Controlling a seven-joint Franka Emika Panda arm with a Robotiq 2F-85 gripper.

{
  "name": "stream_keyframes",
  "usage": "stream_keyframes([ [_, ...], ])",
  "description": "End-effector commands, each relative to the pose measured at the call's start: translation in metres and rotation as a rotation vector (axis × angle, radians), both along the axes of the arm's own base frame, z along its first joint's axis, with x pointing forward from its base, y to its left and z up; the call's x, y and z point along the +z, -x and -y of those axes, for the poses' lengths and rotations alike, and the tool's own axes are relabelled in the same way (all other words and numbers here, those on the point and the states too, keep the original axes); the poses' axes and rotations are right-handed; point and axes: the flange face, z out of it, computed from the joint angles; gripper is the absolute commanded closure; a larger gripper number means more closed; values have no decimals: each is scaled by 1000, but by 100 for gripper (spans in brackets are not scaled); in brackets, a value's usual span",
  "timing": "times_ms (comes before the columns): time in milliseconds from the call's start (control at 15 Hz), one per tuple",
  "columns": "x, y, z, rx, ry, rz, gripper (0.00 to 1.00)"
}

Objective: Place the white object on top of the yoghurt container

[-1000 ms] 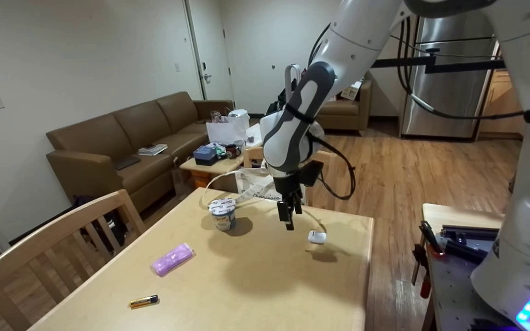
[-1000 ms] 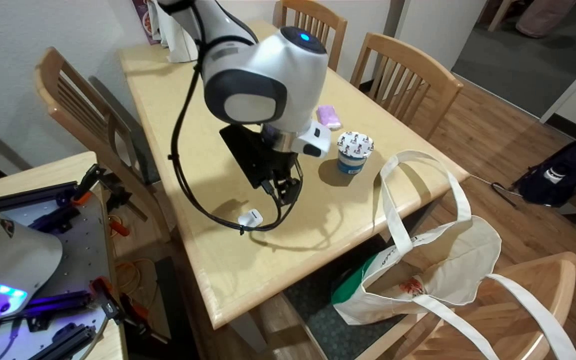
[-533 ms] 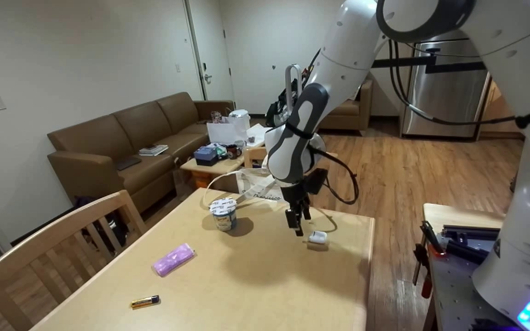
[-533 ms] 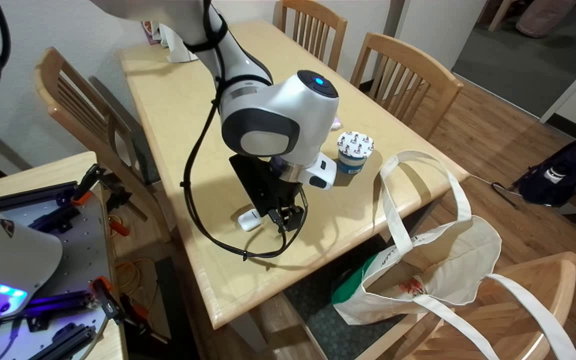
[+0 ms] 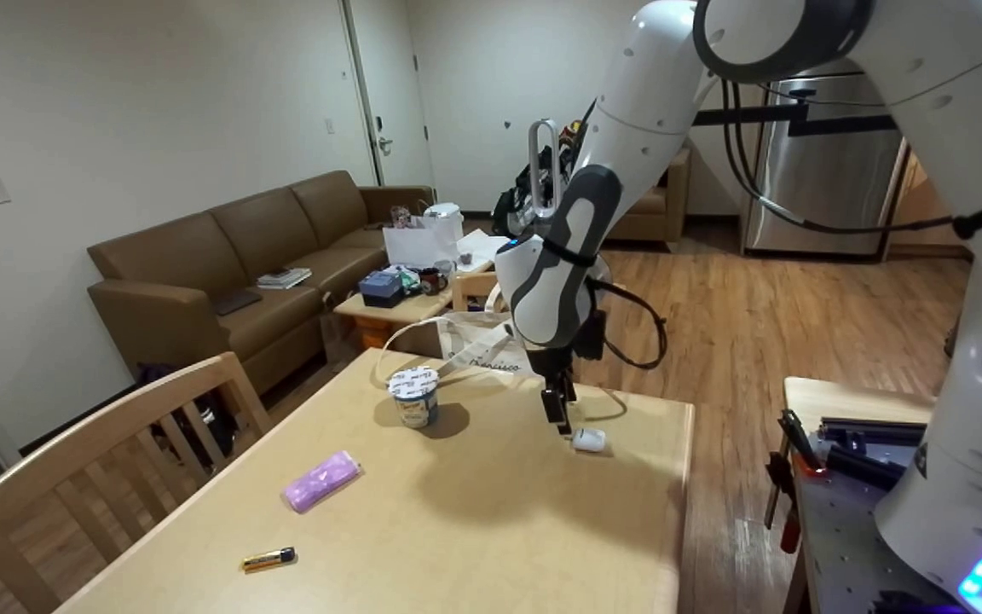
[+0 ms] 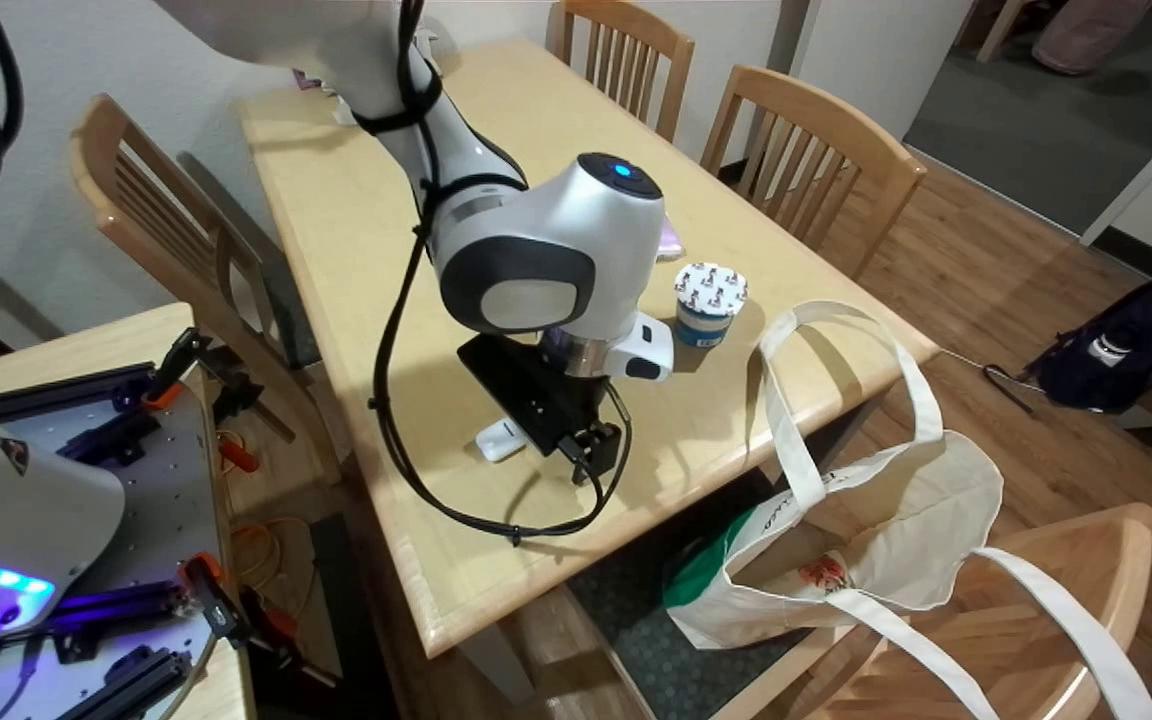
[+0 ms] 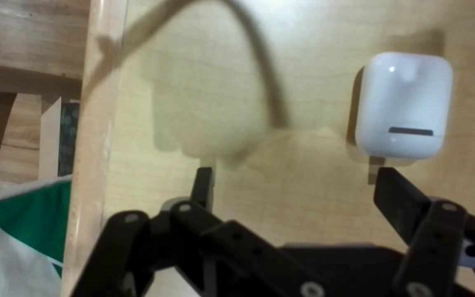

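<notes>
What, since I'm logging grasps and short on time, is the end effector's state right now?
End effector: open, holding nothing; the white object lies outside its spread jaws.

In an exterior view the camera faces across the bench toward its edge by the tote bag; in an exterior view it looks down from beyond that edge. Both share the corner by the robot base. The wrist view, nearest, looks down beside that edge.
</notes>
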Motion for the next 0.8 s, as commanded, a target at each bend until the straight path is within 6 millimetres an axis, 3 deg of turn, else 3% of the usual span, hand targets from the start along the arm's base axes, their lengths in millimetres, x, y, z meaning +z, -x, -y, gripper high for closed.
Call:
stream_keyframes([
  [0,8,12,-5,161,-49,83,0],
  [400,6,39,-14,309,-130,0,0],
  [733,8,53,-33,398,-126,13,0],
])
